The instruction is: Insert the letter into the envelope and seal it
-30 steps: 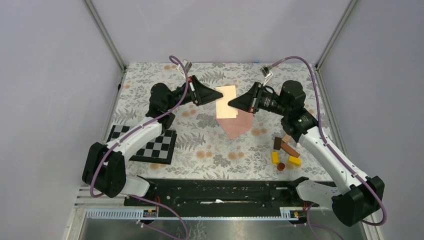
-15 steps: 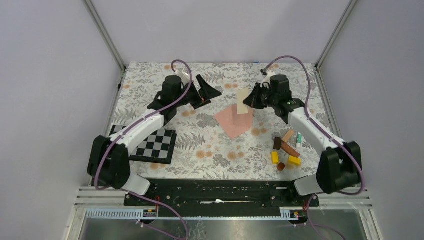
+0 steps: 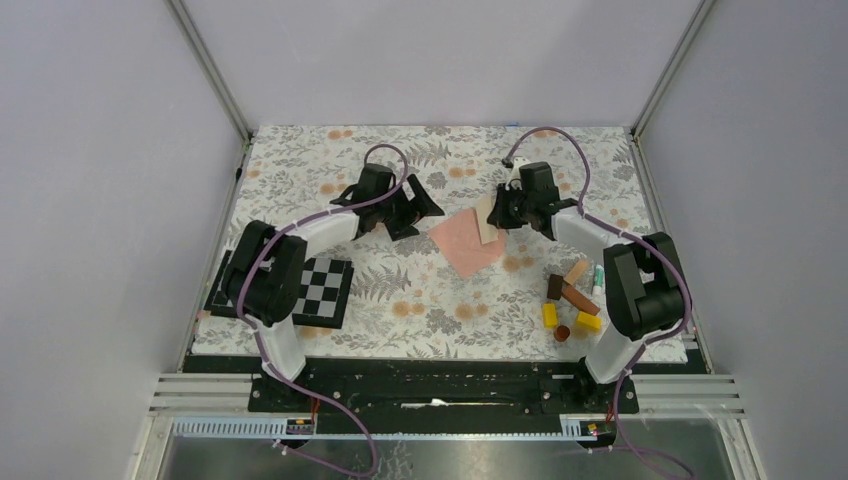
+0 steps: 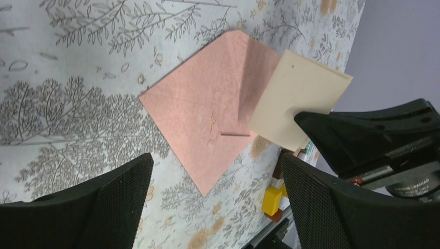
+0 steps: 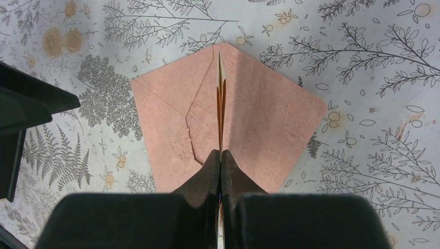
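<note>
Nearest on the left, one checkerboard lies partly hidden under the left arm. On the right is a small heap of blocks. Further off, one envelope lies flat mid-table between two grippers. The left gripper stands wide and empty just left of it. The right gripper is clamped on one cream letter, held over the envelope's far right part, with one edge hidden between the fingers.

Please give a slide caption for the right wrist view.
Right gripper pinches the folded letter edge-on over the pink envelope.
</note>
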### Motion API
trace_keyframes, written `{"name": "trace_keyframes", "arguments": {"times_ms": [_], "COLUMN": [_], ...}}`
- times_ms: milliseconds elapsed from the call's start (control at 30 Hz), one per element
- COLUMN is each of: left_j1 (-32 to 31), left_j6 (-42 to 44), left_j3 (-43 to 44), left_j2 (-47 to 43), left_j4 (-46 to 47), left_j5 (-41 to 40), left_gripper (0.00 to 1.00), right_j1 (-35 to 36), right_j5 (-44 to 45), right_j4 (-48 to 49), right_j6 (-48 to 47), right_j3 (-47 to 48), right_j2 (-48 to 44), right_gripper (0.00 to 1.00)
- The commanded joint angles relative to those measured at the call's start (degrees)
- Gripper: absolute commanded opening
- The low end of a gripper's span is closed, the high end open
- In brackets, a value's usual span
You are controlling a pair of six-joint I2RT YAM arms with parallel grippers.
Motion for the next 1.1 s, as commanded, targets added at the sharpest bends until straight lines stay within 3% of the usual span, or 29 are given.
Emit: {"name": "trace_keyframes", "arguments": {"times_ms": [0, 533, 1067], "left_j1": [-0.5, -2.58, -5.24], "left_j6": [-0.5, 1.01, 3.4], "left_j3": [5.27, 11.29, 7.92], "left_j2": [3.0, 9.0, 8.5], "left_j4": [0.36, -2.02, -3.21], "left_j5": [-1.99, -2.28, 0.15], "left_gripper": [0.94, 0.94, 0.95], "right_j1": [-0.16, -0.15, -0.16], "right_j5": [0.44, -0.14, -1.75], "right_j4": [4.47, 2.97, 3.98], "right_j6": [-1.91, 4.41, 8.93], "right_j3": [-0.57, -7.32, -9.24], "right_j2": [1.06, -2.93, -0.5], "right_gripper": [0.0, 0.0, 0.0]}}
